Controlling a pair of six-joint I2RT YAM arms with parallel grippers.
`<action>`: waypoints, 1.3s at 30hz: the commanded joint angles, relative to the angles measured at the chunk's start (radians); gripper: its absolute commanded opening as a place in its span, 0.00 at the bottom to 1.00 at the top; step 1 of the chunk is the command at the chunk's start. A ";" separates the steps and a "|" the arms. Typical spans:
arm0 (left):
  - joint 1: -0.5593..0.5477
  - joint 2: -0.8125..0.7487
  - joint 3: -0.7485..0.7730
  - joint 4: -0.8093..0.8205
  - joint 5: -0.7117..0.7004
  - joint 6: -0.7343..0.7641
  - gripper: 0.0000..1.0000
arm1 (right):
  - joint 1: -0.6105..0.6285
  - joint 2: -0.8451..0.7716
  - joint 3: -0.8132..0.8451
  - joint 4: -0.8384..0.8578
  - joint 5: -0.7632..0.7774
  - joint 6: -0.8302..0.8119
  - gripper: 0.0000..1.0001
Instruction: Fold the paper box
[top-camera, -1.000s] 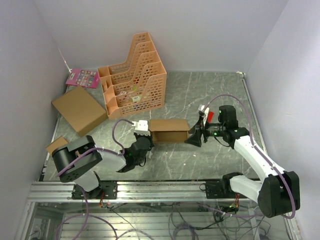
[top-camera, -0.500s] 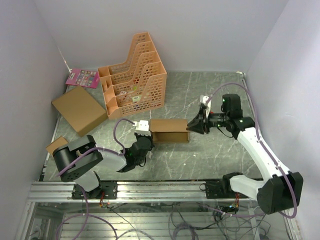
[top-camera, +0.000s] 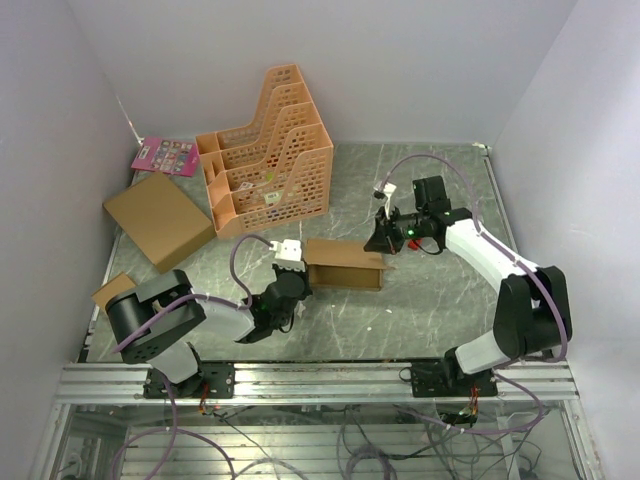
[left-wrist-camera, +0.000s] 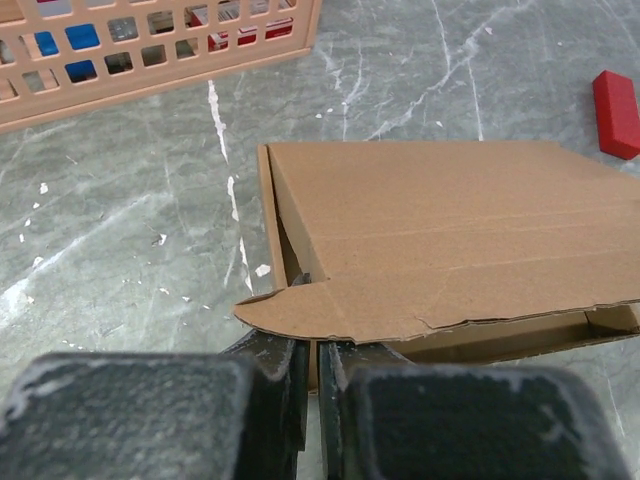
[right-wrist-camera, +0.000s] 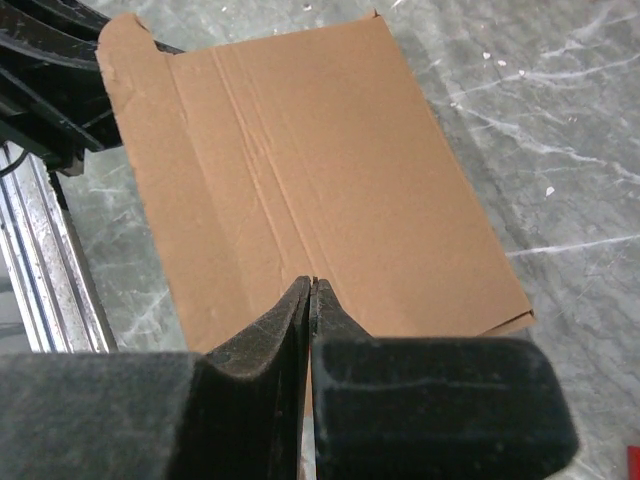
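The paper box lies mid-table, a shallow brown cardboard box with its lid folded down over it. My left gripper is at its left end. In the left wrist view that gripper is shut on the box's end wall, under the lid's rounded tab. My right gripper is over the box's right rear part. In the right wrist view it is shut and empty, its tips on or just above the lid; I cannot tell whether they touch.
An orange file rack stands behind the box. A larger flat brown box, a small brown box and a pink card lie at the left. A red block lies beyond the box's right end.
The right gripper has closed and swung from the box's right end to above its lid. The lid is still over the box, which shifted slightly right. The left arm held its place.
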 joint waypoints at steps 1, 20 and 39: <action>-0.012 -0.012 0.022 -0.038 0.042 -0.013 0.15 | 0.007 0.039 -0.002 -0.006 0.025 0.005 0.02; -0.013 -0.275 -0.085 -0.196 0.249 -0.039 0.47 | 0.027 0.170 -0.002 -0.046 0.078 -0.025 0.02; 0.165 -0.378 0.263 -0.724 0.651 -0.059 0.31 | 0.031 0.209 -0.002 -0.058 0.103 -0.051 0.03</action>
